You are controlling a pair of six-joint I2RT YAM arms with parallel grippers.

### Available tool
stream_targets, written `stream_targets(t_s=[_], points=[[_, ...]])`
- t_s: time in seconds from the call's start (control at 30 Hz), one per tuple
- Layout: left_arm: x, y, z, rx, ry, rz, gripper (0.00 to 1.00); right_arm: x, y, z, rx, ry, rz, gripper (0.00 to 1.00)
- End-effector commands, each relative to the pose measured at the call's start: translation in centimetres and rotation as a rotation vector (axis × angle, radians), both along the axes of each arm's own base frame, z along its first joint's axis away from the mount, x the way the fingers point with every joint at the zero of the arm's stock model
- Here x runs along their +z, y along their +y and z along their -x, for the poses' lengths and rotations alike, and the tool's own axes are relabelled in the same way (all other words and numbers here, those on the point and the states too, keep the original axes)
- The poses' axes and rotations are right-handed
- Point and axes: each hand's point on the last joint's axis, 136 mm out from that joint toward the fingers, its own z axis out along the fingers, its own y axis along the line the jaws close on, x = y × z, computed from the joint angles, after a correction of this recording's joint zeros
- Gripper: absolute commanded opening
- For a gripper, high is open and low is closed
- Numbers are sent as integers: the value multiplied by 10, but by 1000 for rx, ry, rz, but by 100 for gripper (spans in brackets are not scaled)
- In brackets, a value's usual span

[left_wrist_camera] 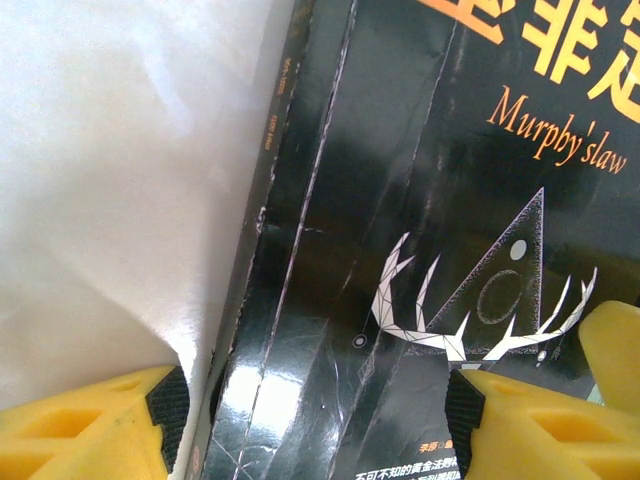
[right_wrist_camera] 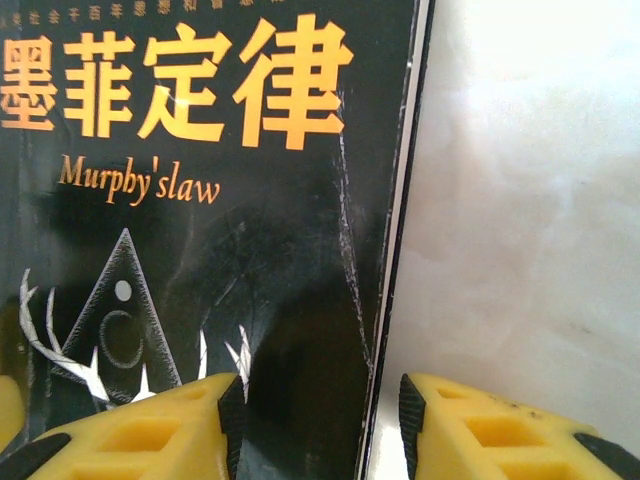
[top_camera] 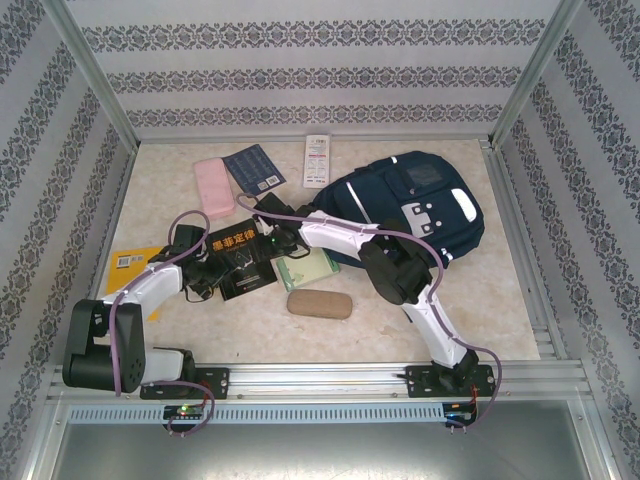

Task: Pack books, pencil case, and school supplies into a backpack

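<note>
Status: I judge the packing barely begun. Every task item I can find lies on the table (top_camera: 470, 310), outside the backpack.

Left to right from the top camera:
- Yellow book (top_camera: 133, 260): flat at the left edge, partly under the left arm.
- Left gripper (left_wrist_camera: 315, 412): jaws apart, released. They straddle the spine edge of the black book (top_camera: 240, 262), one finger (left_wrist_camera: 100, 432) over bare table and the other over the cover. Nothing is clamped.
- Black book: flat, cover up, in the near-left middle of the table between the two grippers. Its long axis runs roughly near to far, slightly skewed. The orange title end points toward the far wall and the spine is on the left.
- Pink pencil case (top_camera: 213, 186): unpacked, further back, with a dark blue booklet (top_camera: 255, 168) just beside it.
- Right gripper (right_wrist_camera: 322, 405): jaws apart and holding nothing, set astride the book's right-hand edge.
- Pale green notebook (top_camera: 308, 270): just beside the black book, partly under the right arm.
- Brown case (top_camera: 320, 303): nearer the arm bases.
- White pack (top_camera: 317, 160): at the far edge.
- Backpack (top_camera: 440, 215): lying at the right, front face up, its long axis slanting from near-left to far-right. I cannot tell whether its opening is unzipped.

Remaining: all books, the pencil case and the supplies.
</note>
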Motion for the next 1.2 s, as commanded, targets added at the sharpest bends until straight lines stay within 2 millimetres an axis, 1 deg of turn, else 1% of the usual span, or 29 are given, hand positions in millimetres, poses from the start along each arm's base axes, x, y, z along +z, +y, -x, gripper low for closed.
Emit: stream_targets(t_s=[0.0,0.13,0.2,0.27,0.33,0.47,0.57,0.67,0.77,0.83,0.87,1.07,1.1,1.13,1.17], points=[[-10,3,1,-19,10,-14,71,-25,-6,16,29,44,76,48],[-11,-2,-1,-32,-7,12,70,-31,-3,24,39,67,80,49],[-9,-9,-6,-52,-32,46,68,-32,0,28,48,87,68,49],[-1,-19,-14,-81,-86,102,64,-32,8,34,62,125,29,49],[15,-33,-23,-118,-162,184,62,-28,15,38,72,142,-5,49],[57,-54,-38,-173,-321,321,58,-19,23,43,90,150,-37,49],[86,-61,-42,-201,-420,362,56,-16,23,43,87,148,-42,49],[103,-61,-43,-204,-475,364,55,-13,23,42,84,149,-48,49],[114,-61,-44,-202,-521,378,54,-10,22,42,79,146,-52,49],[113,-59,-44,-193,-514,359,55,-9,21,41,76,143,-53,49],[109,-57,-43,-190,-496,341,54,-8,21,41,76,142,-54,49],[71,-42,-32,-155,-320,233,52,-7,19,38,68,140,-57,49],[67,-41,-32,-154,-303,223,51,-6,20,38,69,139,-59,49],[63,-39,-31,-146,-282,209,48,-5,20,38,69,136,-60,49],[59,-36,-29,-142,-262,196,41,-2,19,37,69,131,-61,49]])
